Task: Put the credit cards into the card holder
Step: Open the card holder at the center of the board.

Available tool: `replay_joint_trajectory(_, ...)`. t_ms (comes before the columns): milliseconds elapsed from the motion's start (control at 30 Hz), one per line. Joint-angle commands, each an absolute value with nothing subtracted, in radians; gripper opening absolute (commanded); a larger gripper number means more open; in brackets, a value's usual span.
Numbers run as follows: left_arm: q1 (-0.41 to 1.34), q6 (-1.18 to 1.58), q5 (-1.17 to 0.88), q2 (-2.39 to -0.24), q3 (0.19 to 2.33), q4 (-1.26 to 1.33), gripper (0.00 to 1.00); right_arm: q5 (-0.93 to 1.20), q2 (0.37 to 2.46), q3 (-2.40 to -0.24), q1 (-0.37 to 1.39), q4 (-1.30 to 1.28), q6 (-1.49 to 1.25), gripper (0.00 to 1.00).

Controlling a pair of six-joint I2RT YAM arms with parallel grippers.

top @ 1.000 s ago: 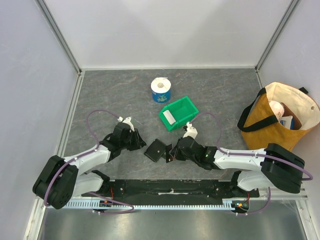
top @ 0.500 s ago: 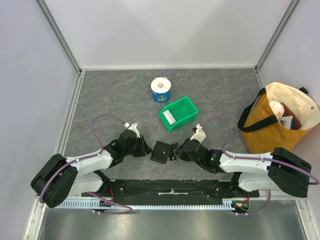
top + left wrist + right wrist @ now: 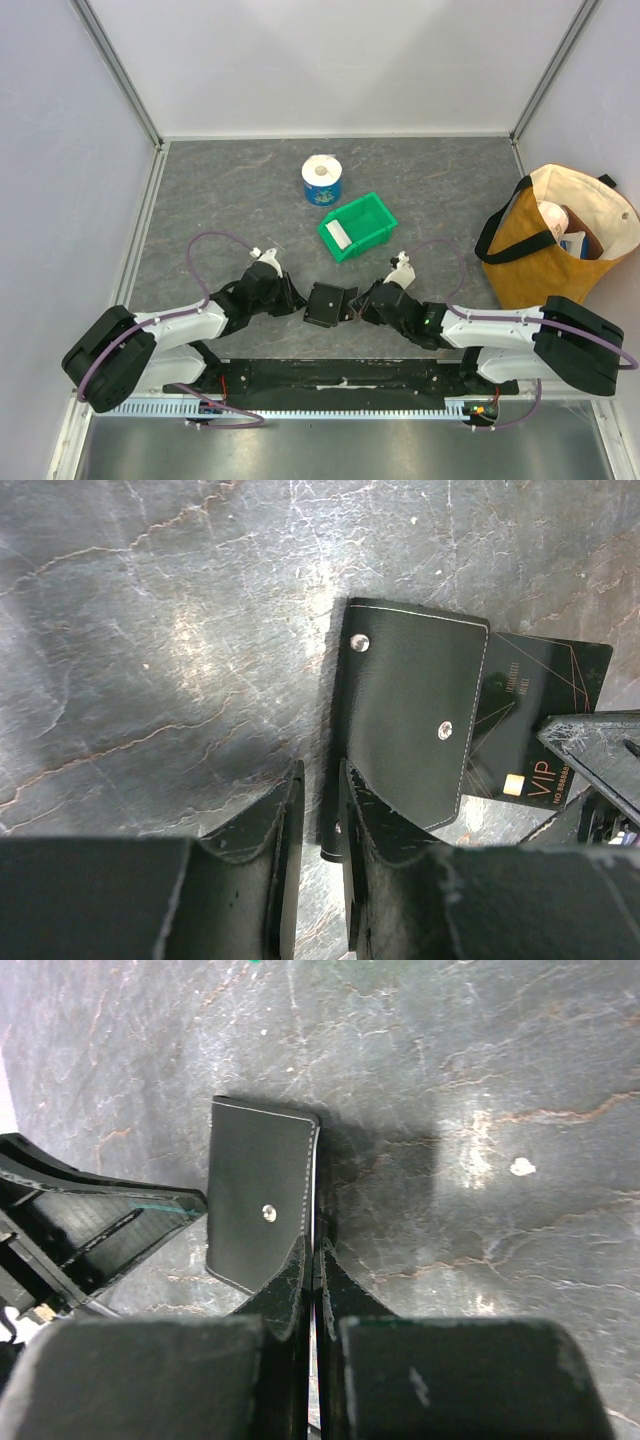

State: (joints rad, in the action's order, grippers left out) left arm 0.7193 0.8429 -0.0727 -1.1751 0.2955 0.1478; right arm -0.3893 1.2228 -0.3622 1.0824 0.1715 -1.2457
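The black card holder [image 3: 324, 303] lies closed on the table between my two grippers, its two snaps showing in the left wrist view [image 3: 410, 720]. My left gripper [image 3: 296, 300] [image 3: 318, 780] has its jaws nearly together around the holder's near edge and tab. My right gripper [image 3: 356, 304] [image 3: 315, 1250] is shut on the black card [image 3: 530, 740], which is marked VIP; the card's far part is tucked under the holder's flap. In the right wrist view the holder [image 3: 260, 1200] lies just left of my fingertips. The white card [image 3: 338, 236] lies in the green bin.
The green bin [image 3: 375, 205] stands just behind the holder. A blue and white paper roll [image 3: 322, 180] is farther back. A yellow tote bag [image 3: 560, 235] stands at the right edge. The left arm's finger [image 3: 90, 1230] shows in the right wrist view.
Over the last second the holder turned square and shifted slightly right. Both grippers moved right as well. In the last half second almost nothing moved.
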Motion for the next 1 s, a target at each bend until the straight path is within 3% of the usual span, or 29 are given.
replay_joint_trajectory(0,0.741,0.874,-0.066,-1.198,0.313,0.193,0.26,-0.376,1.242,-0.385,1.083,0.274,-1.226,0.00)
replay_joint_trajectory(133,0.747,0.862,-0.072,-1.201,0.324,0.190,0.29,-0.333,1.270,-0.429,1.085,0.288,-1.174,0.00)
replay_joint_trajectory(500,0.746,0.804,-0.057,-1.149,0.385,0.098,0.52,-0.301,1.253,-0.486,1.083,0.273,-1.101,0.00)
replay_joint_trajectory(967,0.744,0.782,-0.023,-1.011,0.413,0.023,0.70,-0.203,1.310,-0.489,1.083,0.445,-1.066,0.00)
